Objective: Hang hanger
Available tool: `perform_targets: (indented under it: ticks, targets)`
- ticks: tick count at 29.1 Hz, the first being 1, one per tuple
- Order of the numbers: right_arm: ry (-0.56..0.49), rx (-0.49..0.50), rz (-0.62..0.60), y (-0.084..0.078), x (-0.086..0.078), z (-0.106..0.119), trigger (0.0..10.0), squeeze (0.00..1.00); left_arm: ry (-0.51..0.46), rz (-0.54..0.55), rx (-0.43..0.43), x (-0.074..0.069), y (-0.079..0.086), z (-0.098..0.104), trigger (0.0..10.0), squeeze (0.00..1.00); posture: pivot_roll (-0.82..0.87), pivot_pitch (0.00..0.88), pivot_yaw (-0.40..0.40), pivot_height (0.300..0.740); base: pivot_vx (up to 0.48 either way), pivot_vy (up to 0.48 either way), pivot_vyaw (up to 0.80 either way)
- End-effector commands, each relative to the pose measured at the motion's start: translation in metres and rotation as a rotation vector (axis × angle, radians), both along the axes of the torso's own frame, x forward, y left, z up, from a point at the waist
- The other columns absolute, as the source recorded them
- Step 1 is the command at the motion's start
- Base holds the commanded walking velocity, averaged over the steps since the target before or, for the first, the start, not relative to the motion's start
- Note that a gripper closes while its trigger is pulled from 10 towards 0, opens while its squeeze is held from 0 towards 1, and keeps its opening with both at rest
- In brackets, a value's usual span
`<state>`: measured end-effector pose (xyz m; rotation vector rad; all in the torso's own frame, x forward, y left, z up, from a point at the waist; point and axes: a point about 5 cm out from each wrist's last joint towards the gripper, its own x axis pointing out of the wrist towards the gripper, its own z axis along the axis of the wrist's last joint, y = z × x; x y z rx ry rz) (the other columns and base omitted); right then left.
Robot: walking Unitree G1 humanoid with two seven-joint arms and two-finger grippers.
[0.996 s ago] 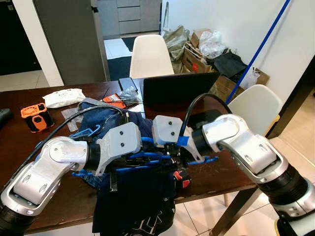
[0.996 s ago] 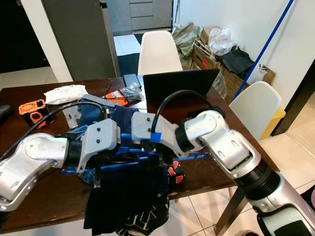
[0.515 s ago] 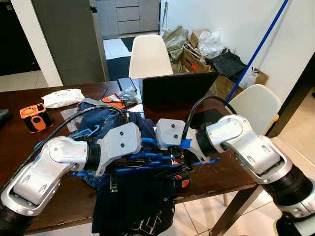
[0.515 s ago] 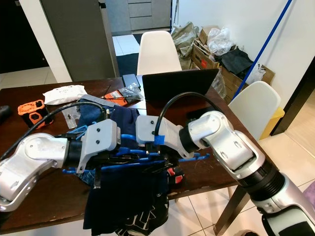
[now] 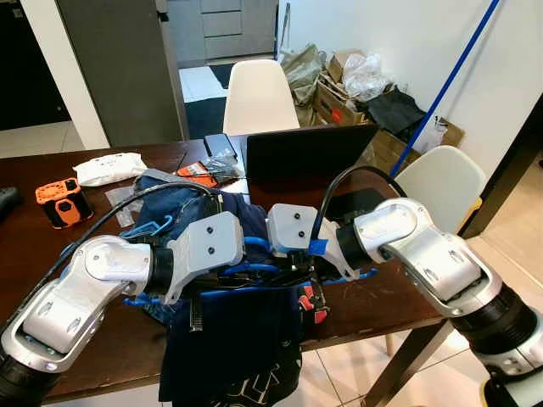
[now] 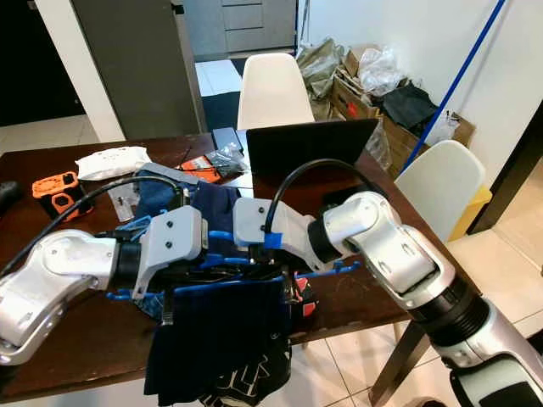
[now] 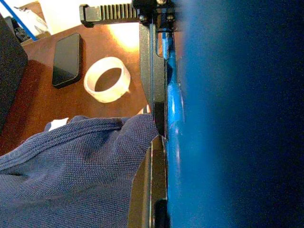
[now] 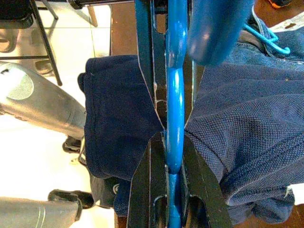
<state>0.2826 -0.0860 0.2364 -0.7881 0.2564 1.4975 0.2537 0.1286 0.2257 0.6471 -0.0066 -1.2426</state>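
Cluttered brown dining table (image 5: pixel 102 326) below. Both grippers clamped on blue hanger (image 5: pixel 254 273), left gripper (image 5: pixel 222 280) beside right gripper (image 5: pixel 299 273), navy shirt (image 5: pixel 233 343) beneath. Height unchanged since a second ago; ready for carrying off.

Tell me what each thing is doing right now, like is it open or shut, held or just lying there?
Left hand: shut on the blue hanger.
Right hand: shut on the blue hanger.
Blue hanger: held level between both hands, over the table's front edge.
Navy shirt: lying on the table beneath the hanger, hanging past the table edge.
Laptop: open, screen dark.
Tape roll: lying flat on the table.
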Motion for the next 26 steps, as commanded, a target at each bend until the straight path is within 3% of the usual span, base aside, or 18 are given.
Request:
perform_targets:
  ticks: [1, 4, 5, 6, 7, 13, 18, 23, 26]
  targets:
    - [0.009, -0.017, -0.001, 0.002, 0.001, -0.004, 0.0, 0.00, -0.030, -0.048, -0.003, -0.006, -0.005, 0.006, 10.0, 0.00, 0.03, 0.000, 0.022, 0.740, 0.000, 0.000, 0.00]
    - [0.009, -0.017, -0.002, 0.002, 0.001, -0.004, 0.0, 0.00, -0.021, -0.057, -0.006, -0.007, -0.006, 0.006, 10.0, 0.00, 0.03, 0.000, 0.021, 0.740, 0.000, 0.000, 0.00]
    - [0.009, -0.016, -0.002, 0.002, 0.001, -0.004, 0.0, 0.00, 0.030, -0.089, -0.025, -0.010, -0.007, 0.005, 10.0, 0.45, 0.03, 0.000, 0.021, 0.740, 0.000, 0.000, 0.00]
    - [0.009, -0.016, -0.002, 0.002, 0.001, -0.004, 0.0, 0.00, 0.030, -0.089, -0.025, -0.010, -0.007, 0.005, 10.0, 0.45, 0.03, 0.000, 0.021, 0.740, 0.000, 0.000, 0.00]
    - [0.011, -0.014, -0.002, 0.002, 0.001, -0.004, 0.0, 0.00, 0.072, -0.104, -0.040, -0.012, -0.008, 0.003, 10.0, 1.00, 0.03, 0.000, 0.023, 0.740, 0.000, 0.000, 0.00]
    - [0.016, -0.009, -0.002, 0.002, 0.000, -0.005, 0.0, 0.00, 0.120, -0.121, -0.057, -0.014, -0.007, 0.001, 10.0, 1.00, 0.03, 0.000, 0.022, 0.740, 0.000, 0.000, 0.00]
    - [0.054, 0.044, 0.015, -0.001, -0.005, -0.003, 0.0, 0.00, 0.171, -0.181, -0.253, -0.024, 0.004, 0.025, 10.0, 1.00, 0.03, 0.000, 0.024, 0.740, 0.000, 0.000, 0.00]
    - [0.063, 0.055, 0.015, -0.004, -0.005, -0.002, 0.0, 0.00, 0.178, -0.179, -0.295, -0.025, 0.010, 0.031, 10.0, 1.00, 0.03, 0.000, 0.025, 0.740, 0.000, 0.000, 0.00]
    - [0.082, 0.056, -0.013, -0.014, -0.004, -0.002, 0.0, 0.00, 0.179, -0.137, -0.364, -0.026, 0.030, 0.038, 10.0, 1.00, 0.04, 0.000, 0.023, 0.740, 0.000, 0.000, 0.00]
